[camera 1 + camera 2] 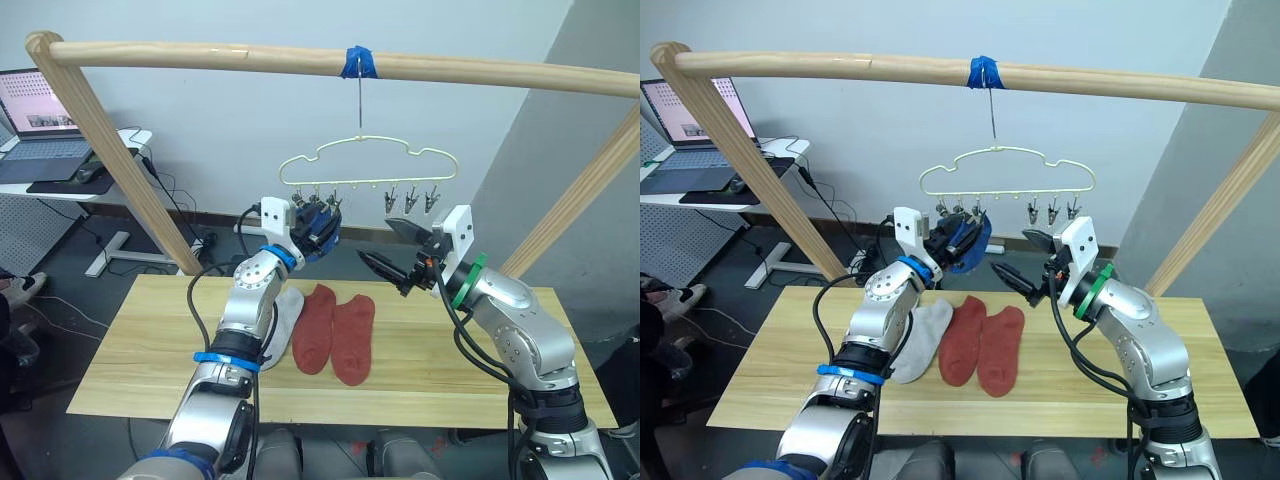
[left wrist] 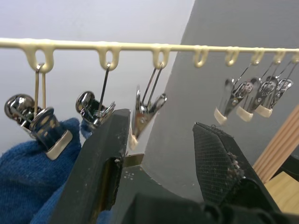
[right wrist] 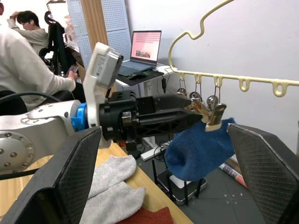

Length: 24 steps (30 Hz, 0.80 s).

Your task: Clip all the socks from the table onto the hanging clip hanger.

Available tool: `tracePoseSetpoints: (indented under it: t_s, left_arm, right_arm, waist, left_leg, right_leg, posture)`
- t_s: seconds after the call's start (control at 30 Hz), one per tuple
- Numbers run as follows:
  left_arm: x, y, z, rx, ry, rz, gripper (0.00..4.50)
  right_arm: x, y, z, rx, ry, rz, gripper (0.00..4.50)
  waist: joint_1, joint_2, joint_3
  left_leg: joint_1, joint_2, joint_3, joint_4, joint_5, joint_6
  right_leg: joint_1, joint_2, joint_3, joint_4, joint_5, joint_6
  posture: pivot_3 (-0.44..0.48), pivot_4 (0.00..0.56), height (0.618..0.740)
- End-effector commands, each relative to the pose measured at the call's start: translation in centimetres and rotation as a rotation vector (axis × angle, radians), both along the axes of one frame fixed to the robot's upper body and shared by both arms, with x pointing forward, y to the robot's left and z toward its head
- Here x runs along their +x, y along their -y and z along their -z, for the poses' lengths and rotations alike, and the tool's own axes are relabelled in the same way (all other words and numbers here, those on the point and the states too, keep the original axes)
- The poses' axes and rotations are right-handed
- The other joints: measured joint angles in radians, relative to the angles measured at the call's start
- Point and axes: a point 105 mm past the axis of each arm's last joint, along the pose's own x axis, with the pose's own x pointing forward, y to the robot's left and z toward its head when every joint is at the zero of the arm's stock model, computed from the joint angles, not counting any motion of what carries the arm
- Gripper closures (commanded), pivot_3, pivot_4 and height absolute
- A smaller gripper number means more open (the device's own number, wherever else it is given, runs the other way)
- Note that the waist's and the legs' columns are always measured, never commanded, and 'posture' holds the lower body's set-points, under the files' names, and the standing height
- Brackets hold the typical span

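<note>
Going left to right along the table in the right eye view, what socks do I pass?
Grey socks → first rust red sock → second rust red sock, all lying on the table.

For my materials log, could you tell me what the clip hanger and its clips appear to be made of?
The clip hanger looks like thin wire with a smooth cream coating, probably plastic. The clips look like bright polished metal, mirror-shiny, with pale, seemingly plastic, tips.

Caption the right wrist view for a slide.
Left hand at the clip hanger, blue sock clipped.
</note>
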Motion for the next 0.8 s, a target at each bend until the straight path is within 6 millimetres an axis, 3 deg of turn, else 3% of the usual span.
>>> tracePoseSetpoints:
  t_s: [0.03,0.8]
  left_arm:
    - [0.7,0.2,-1.9,-0.025,0.06,-0.005,2.11]
    - [2.6,1.1,-2.8,-0.024,0.09,-0.029,2.11]
  right_arm:
    - [-0.6,-0.3,-2.5,0.026,0.095,-0.022,0.0]
    - [-0.6,0.3,-2.8,0.034,0.1,0.017,0.0]
  waist:
    - [-0.004,0.0,0.0]
    - [-0.027,0.0,0.001]
  left_leg:
    - [0.0,0.0,0.0,0.0,0.0,0.0]
    - [0.0,0.0,0.0,0.0,0.0,0.0]
  right_leg:
    - [0.0,0.0,0.0,0.0,0.0,0.0]
    - [0.0,0.0,0.0,0.0,0.0,0.0]
  posture:
    - [-0.062,0.108,0.74]
    - [-0.093,0.118,0.74]
